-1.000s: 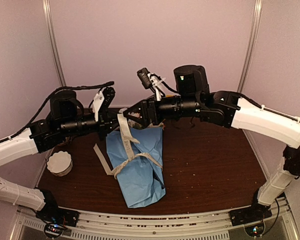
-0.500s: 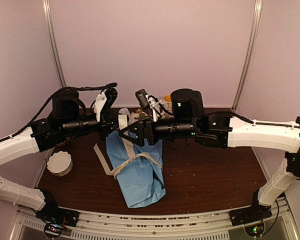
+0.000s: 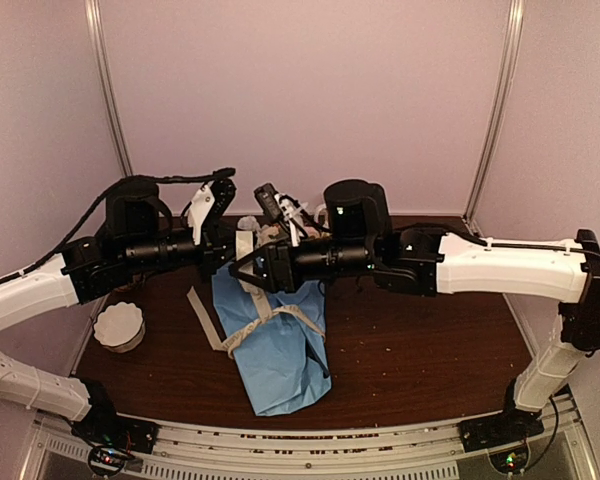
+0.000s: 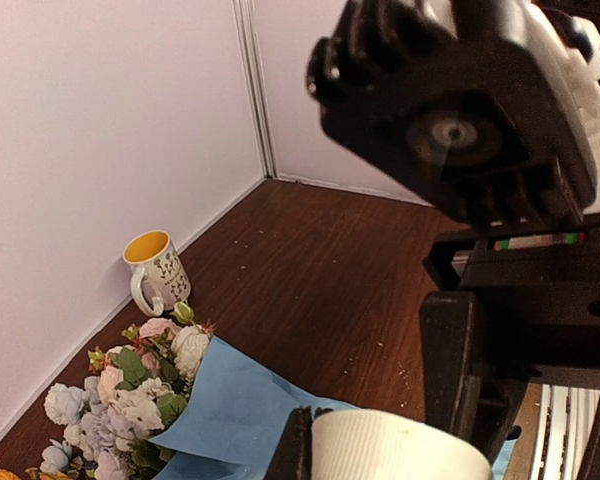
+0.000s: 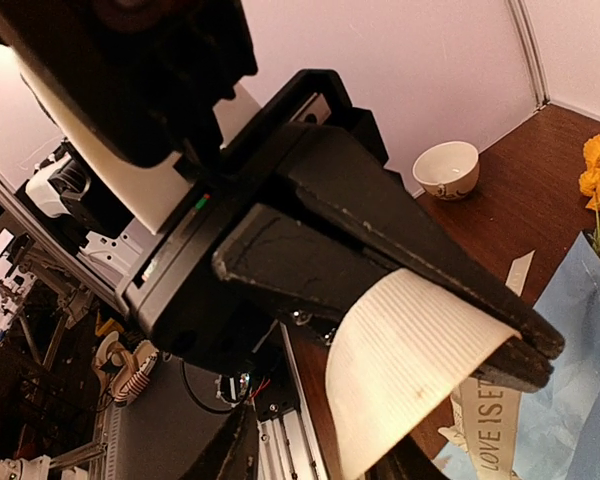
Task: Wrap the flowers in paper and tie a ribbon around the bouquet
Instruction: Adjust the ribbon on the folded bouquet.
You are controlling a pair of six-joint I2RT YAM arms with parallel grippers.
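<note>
Cream ribbon (image 5: 400, 350): pinched by left claw (image 5: 525, 350), above bouquet (image 3: 280, 350)
Right claw (image 5: 315, 455): spread, straddling ribbon, no bite yet
Risk: ribbon drops if left lets go before right bites

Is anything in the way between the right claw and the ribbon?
Nothing visible. The ribbon lies right between the right gripper's open fingers, above the bouquet; the left gripper pinches it close by.

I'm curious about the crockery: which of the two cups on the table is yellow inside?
The patterned mug with a handle, standing against the wall beyond the flowers. The other cup, at the left side of the table, is white inside.
</note>
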